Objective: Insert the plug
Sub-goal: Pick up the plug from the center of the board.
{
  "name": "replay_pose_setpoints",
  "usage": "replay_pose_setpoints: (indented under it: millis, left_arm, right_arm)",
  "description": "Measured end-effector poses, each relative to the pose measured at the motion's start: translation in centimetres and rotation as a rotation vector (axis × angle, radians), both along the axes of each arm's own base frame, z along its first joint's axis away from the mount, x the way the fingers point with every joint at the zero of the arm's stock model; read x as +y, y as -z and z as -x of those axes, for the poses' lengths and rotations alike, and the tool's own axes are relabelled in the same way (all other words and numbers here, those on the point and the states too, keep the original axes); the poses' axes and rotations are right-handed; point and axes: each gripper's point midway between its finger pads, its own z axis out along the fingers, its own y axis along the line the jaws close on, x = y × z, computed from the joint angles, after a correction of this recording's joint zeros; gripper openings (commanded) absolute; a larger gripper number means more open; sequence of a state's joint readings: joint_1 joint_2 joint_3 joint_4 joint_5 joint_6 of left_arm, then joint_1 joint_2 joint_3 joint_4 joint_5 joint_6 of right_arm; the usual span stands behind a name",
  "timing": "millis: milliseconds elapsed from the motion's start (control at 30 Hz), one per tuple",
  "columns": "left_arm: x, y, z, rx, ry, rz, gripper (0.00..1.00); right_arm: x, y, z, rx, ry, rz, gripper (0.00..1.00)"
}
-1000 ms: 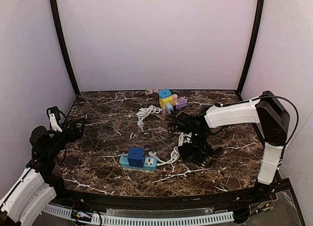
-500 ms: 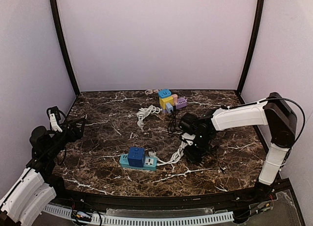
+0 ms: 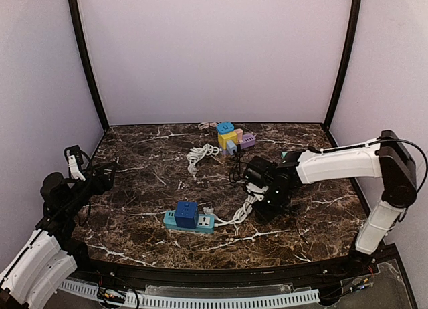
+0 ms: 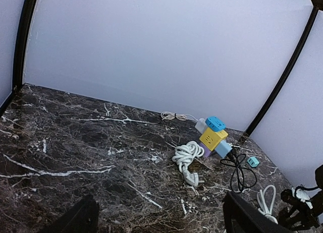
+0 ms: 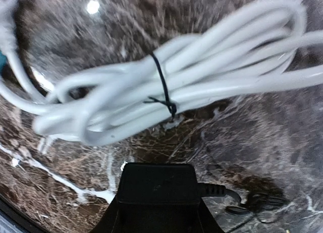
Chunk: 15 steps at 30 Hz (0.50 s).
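Nearest, in the lower centre of the top view, a teal power strip (image 3: 202,223) lies on the marble table (image 3: 134,142) with a blue cube adapter (image 3: 186,213) seated on it. Just right of it, a tied bundle of white cable (image 5: 166,92) lies beside the right end effector (image 3: 269,203). That end effector is lowered to the table with its fingers closed on a black plug (image 5: 157,185), whose black cord leaves toward the right of the wrist view. At the left edge, the left end effector (image 4: 160,208) hangs above the table, fingers spread wide, holding nothing. Farther back lie a coiled white cord (image 3: 200,154) and, beyond it, a cluster of coloured socket cubes (image 3: 231,136).
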State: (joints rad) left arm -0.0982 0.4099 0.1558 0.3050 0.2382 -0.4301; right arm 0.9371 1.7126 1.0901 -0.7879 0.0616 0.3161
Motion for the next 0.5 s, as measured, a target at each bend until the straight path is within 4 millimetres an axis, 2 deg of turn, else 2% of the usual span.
replay_pose_setpoints:
  millis: [33, 100, 167, 200, 267, 333, 367, 400, 500]
  left_arm:
    - [-0.1, 0.0, 0.0, 0.0, 0.005, 0.001, 0.79]
    - [-0.5, -0.1, 0.2, 0.003, 0.033, 0.005, 0.76]
    - [-1.2, -0.6, 0.4, 0.007, 0.076, 0.011, 0.74]
    - [-1.8, -1.0, 0.5, 0.012, 0.107, 0.016, 0.73]
    - [-3.1, -2.4, 0.6, 0.025, 0.173, 0.023, 0.73]
    - [-5.5, -4.6, 0.9, 0.03, 0.281, 0.02, 0.75]
    - [-6.3, -5.8, 0.9, 0.024, 0.315, 0.013, 0.76]
    - [-8.2, -7.0, 1.6, 0.021, 0.396, 0.005, 0.78]
    - [-11.7, -10.4, 2.3, 0.008, 0.543, -0.018, 0.79]
  right_arm:
    - [0.6, -0.9, -0.2, -0.052, -0.016, -0.014, 0.0]
    - [2.4, -4.3, -1.2, -0.235, -0.052, -0.072, 0.0]
    - [4.8, -8.2, -1.9, -0.414, -0.087, -0.164, 0.0]
    - [6.4, -10.9, -2.2, -0.532, -0.116, -0.228, 0.0]
    - [9.3, -15.0, -2.7, -0.708, -0.147, -0.334, 0.0]
    - [12.4, -18.8, -2.9, -0.886, -0.176, -0.431, 0.0]
    - [13.6, -19.9, -3.1, -0.946, -0.185, -0.46, 0.0]
    - [15.0, -21.1, -3.3, -1.02, -0.193, -0.482, 0.0]
    - [18.6, -22.7, -4.2, -1.184, -0.22, -0.498, 0.0]
